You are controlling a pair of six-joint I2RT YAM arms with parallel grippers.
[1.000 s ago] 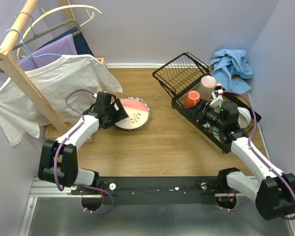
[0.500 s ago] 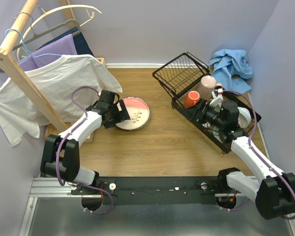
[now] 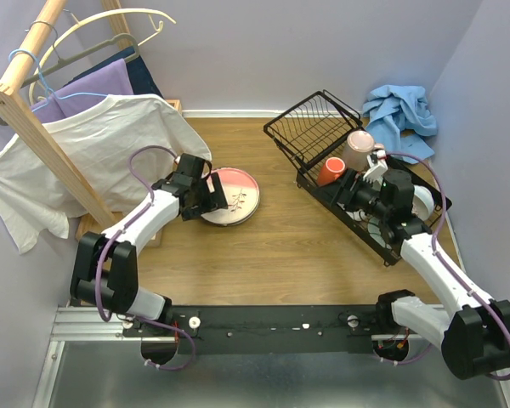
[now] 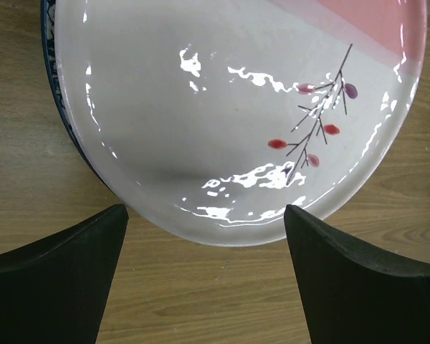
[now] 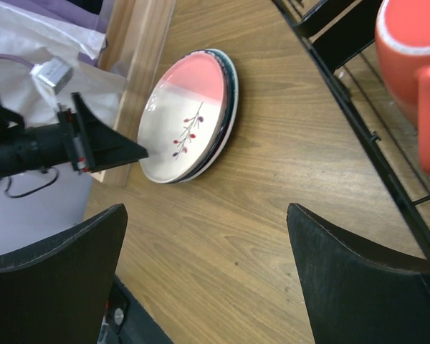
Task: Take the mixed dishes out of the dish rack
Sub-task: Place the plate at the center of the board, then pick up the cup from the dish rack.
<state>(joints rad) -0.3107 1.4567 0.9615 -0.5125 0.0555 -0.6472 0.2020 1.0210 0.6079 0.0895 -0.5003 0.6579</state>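
Left hand [image 4: 204, 211] open, empty, at 9 o'clock of the plate [image 4: 222, 93], which lies on the worktop [image 3: 280, 246]. Right hand [image 5: 206, 208] open over the rack [image 3: 310, 127] at 3 o'clock. Likely next: grip orange mug [image 3: 329, 171], needs handle clearance.

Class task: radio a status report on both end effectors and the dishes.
Left end effector open, at pink-and-cream plate on table. Right end effector open, empty, above dish rack. Orange mug, pink mug in rack. No obstruction seen.
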